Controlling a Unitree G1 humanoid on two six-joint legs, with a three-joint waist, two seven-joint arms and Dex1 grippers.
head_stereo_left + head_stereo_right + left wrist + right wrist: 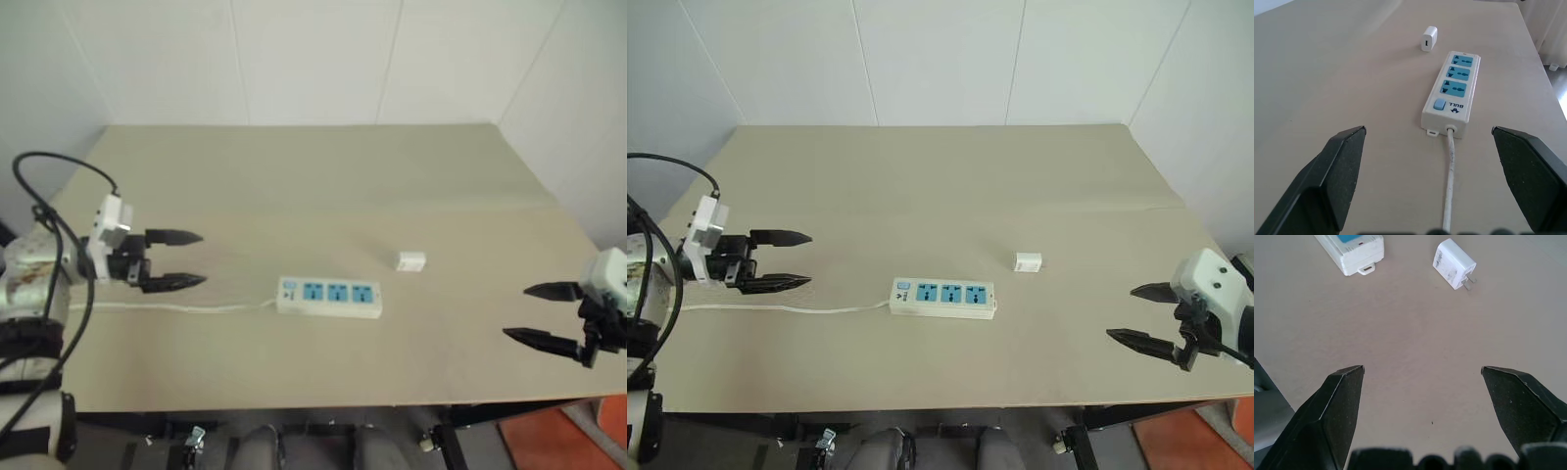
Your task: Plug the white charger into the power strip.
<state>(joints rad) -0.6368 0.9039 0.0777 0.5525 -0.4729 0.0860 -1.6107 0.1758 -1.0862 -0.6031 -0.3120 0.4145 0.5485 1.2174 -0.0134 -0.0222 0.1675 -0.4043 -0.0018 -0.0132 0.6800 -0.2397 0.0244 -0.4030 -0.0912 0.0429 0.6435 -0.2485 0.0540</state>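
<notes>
The power strip (330,296) lies flat near the middle of the tan table (294,186), three blue sockets up, its thin white cord (186,308) running left. The white charger (411,260) lies on its side a little behind and right of the strip, metal prongs showing in the right wrist view (1455,270). My left gripper (176,259) hovers open at the table's left, pointing along the cord toward the strip (1451,92). My right gripper (537,313) is open over the table's front right corner, well clear of the charger. Neither holds anything.
White walls close in behind and to the right of the table. A black cable (59,176) loops over my left arm. An orange floor patch (549,446) shows below the table's front right edge.
</notes>
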